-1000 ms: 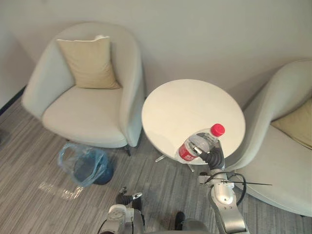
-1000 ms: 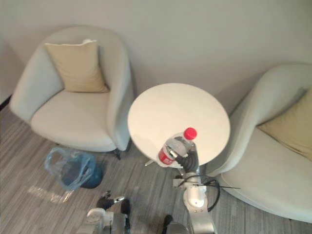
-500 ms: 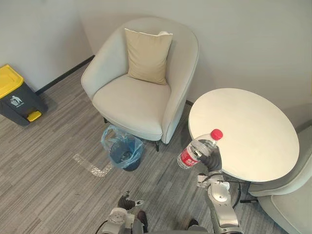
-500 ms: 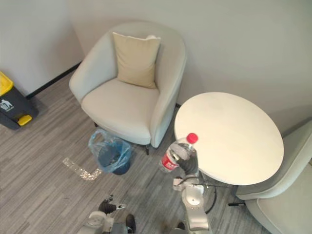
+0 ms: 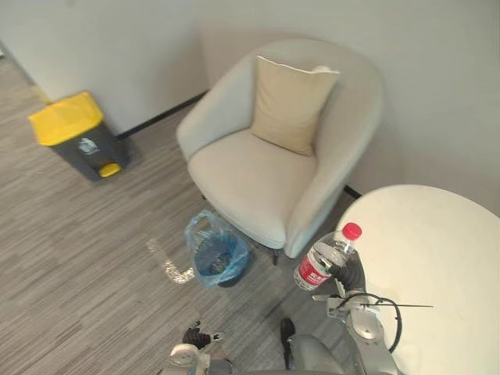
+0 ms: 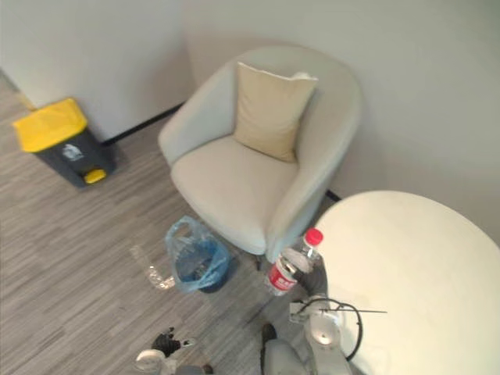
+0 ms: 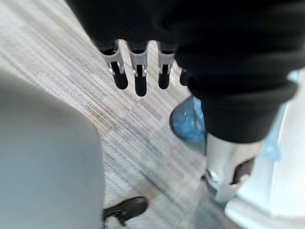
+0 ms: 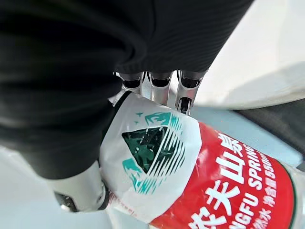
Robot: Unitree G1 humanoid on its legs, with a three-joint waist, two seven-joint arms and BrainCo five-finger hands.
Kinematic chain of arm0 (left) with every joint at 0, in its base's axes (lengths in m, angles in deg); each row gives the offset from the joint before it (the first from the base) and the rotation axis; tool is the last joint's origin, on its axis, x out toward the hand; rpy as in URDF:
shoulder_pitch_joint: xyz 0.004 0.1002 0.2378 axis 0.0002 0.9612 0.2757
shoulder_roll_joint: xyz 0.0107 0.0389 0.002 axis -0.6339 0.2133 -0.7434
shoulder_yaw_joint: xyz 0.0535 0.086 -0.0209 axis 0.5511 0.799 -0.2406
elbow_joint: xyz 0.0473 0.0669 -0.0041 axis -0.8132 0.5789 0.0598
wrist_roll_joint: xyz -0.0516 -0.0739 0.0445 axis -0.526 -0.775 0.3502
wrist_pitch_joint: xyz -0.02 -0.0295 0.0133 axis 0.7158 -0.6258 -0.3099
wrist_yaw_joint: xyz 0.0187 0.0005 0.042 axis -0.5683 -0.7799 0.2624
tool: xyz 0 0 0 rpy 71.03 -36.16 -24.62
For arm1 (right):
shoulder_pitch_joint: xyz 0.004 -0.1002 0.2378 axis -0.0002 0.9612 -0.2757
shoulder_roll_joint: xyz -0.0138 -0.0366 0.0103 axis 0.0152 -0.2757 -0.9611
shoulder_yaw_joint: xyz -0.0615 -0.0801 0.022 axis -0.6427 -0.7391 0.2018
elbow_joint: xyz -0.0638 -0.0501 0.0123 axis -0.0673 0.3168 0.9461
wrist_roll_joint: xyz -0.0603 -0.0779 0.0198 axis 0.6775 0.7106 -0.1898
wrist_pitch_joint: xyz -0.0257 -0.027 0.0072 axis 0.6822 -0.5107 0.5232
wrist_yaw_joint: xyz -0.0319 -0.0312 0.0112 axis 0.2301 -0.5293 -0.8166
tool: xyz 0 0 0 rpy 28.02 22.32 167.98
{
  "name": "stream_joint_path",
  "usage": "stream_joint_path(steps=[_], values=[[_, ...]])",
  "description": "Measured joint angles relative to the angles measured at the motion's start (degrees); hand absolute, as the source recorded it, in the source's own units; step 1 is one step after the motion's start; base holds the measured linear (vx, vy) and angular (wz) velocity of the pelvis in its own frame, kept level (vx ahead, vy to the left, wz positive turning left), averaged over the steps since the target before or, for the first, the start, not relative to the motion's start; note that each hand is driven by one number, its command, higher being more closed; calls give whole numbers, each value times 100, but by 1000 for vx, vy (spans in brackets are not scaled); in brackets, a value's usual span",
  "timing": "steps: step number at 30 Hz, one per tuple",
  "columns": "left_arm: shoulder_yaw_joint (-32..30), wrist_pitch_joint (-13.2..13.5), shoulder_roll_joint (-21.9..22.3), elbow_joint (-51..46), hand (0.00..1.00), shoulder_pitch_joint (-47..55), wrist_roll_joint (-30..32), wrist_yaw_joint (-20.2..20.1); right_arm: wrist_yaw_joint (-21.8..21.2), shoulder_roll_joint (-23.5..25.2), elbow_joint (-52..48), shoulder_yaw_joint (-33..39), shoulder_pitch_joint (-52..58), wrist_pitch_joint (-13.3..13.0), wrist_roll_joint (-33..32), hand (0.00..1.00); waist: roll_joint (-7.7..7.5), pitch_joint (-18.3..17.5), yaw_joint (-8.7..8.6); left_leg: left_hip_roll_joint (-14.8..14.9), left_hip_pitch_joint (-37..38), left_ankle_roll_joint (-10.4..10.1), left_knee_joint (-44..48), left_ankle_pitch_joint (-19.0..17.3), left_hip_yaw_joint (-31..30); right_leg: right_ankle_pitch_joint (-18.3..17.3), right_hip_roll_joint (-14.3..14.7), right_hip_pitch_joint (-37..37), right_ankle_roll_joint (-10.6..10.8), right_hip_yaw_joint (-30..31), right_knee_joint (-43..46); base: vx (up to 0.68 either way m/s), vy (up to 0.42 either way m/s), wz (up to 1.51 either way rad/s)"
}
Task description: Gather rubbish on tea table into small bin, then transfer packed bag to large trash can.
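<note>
You see armchair [image 5: 258, 172] upper centre, desk [image 5: 437, 258] lower right, yellow-lidded trash can [image 5: 78, 137] upper left, blue-bagged small bin [image 5: 206, 244] lower centre, then water bottle [image 5: 320, 264] clasped in right robot hand [image 5: 349, 273] just left of the desk's edge; left robot hand [image 7: 139, 71] slack-fingered, empty.

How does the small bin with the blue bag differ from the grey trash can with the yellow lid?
The small bin lined with a blue plastic bag is open on top; the boxy dark grey trash can with a yellow lid is shut. The bin is smaller than the trash can. The bin sits by the pale armchair, the trash can against the wall. Both stand on the floor.
</note>
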Motion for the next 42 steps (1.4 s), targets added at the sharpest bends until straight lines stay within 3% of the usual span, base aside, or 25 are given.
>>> stream_joint_path(steps=[2, 3, 5, 7, 8, 9, 13, 20, 22, 23, 25, 28, 29, 32, 39, 42], values=[[-63, 14, 63, -252, 0, 8, 10, -1, -10, 23, -328, -121, 52, -9, -26, 100, -78, 45, 140, 191, -348, 23, 1068, 24, 695, -60, -12, 492, -100, -172, -239, 238, -158, 33], [-58, 19, 105, -266, 0, 5, 11, 0, -9, 27, -403, -151, 44, -19, -52, 100, -87, 47, 130, 271, -432, 66, 1207, -1, 934, -70, -16, 636, -115, -213, -324, 219, -102, 12], [-47, 18, 202, -277, 0, 2, 16, -4, 1, 33, -423, -160, 5, -63, -60, 100, -123, 56, 125, 354, -537, 176, 1147, -58, 1337, -74, -72, 820, -121, -310, -472, 172, -17, 25], [-38, -3, 339, -264, 0, -78, 49, -6, 45, 25, -391, -86, 16, -60, -61, 100, -199, 32, 110, 341, -586, 341, 70, 151, 1944, -84, -245, 934, -102, -541, -545, 179, 37, 39], [-39, -26, 353, -253, 0, -88, 54, -5, 53, 26, -385, -67, 36, -59, -60, 100, -193, 28, 107, 333, -567, 339, -187, 339, 2006, -100, -256, 954, -75, -578, -540, 127, 70, 40], [-9, -48, 352, -227, 0, -82, 60, -8, 70, 21, -366, 5, 88, -50, -53, 100, -126, -9, 90, 282, -535, 270, -786, 998, 1987, -189, -228, 1032, 61, -644, -521, 189, 141, 46], [71, -64, 248, -204, 0, -80, 171, -5, 79, 143, -27, 33, 63, -31, 28, 100, -344, -63, 132, -65, -90, 245, -1460, 993, 1978, -336, -465, 1157, 268, -582, -484, 138, 166, 25], [78, -54, 10, -15, 0, -85, 166, 7, 52, 217, 1014, -11, -196, -18, 156, 100, -341, -71, 147, -249, 139, 276, -1818, 1032, 1945, -331, -531, 1224, 305, -430, -564, -3, 50, -4], [69, -43, -30, -8, 0, -107, 156, 25, 119, 129, 1218, -106, -300, 28, 300, 100, -349, -26, 150, -270, -59, 286, -1787, 1064, 1917, -351, -534, 995, 338, -426, -518, -105, -4, 8], [69, -35, -31, -18, 0, -230, 30, 153, 220, -25, 1215, -215, -498, 41, 304, 100, -297, 105, 147, -202, -602, 309, -1497, 1077, 1811, -351, -523, 514, 335, -471, -198, -118, -32, 23], [57, -10, -41, -79, 0, -328, -86, 246, 258, -106, 1215, -236, -693, 47, 314, 100, -281, 282, 151, -152, -916, 315, -1283, 1073, 1751, -353, -511, 230, 332, -501, 6, -182, -26, 22], [-215, 71, -41, -408, 0, -640, -549, 502, 487, -231, 1186, -409, -1465, 54, 515, 100, -256, 718, 237, -1, -2258, 380, -427, 1011, 1510, -554, -523, -1013, 256, -605, 891, -232, -12, 25], [-226, 74, -40, -417, 0, -651, -560, 506, 494, -231, 1186, -414, -1481, 54, 516, 100, -257, 733, 243, 2, -2285, 380, -406, 1008, 1504, -563, -525, -1042, 253, -607, 916, -219, -6, 25], [-463, 182, 3, -670, 0, -844, -906, 708, 675, -248, 1170, -502, -1885, 63, 518, 100, -276, 876, 425, 51, -3159, 362, 38, 940, 1392, -752, -594, -1942, 222, -657, 1565, -201, -16, 21], [-769, 231, 22, -1482, 0, -1347, -1323, 999, 1102, -332, 1016, -399, -2988, 194, 503, 100, -286, 1299, 520, -90, -4905, 444, 733, 1089, 1009, -989, -911, -3610, 158, -977, 2674, -97, 3, 33], [-721, 414, 150, -2079, 0, -1317, -1409, 1088, 1275, -533, 867, -268, -3355, 190, 501, 100, -273, 1434, 620, -194, -5503, 493, 970, 1134, 856, -1070, -1006, -4150, 165, -1013, 3002, -49, 23, 27]])
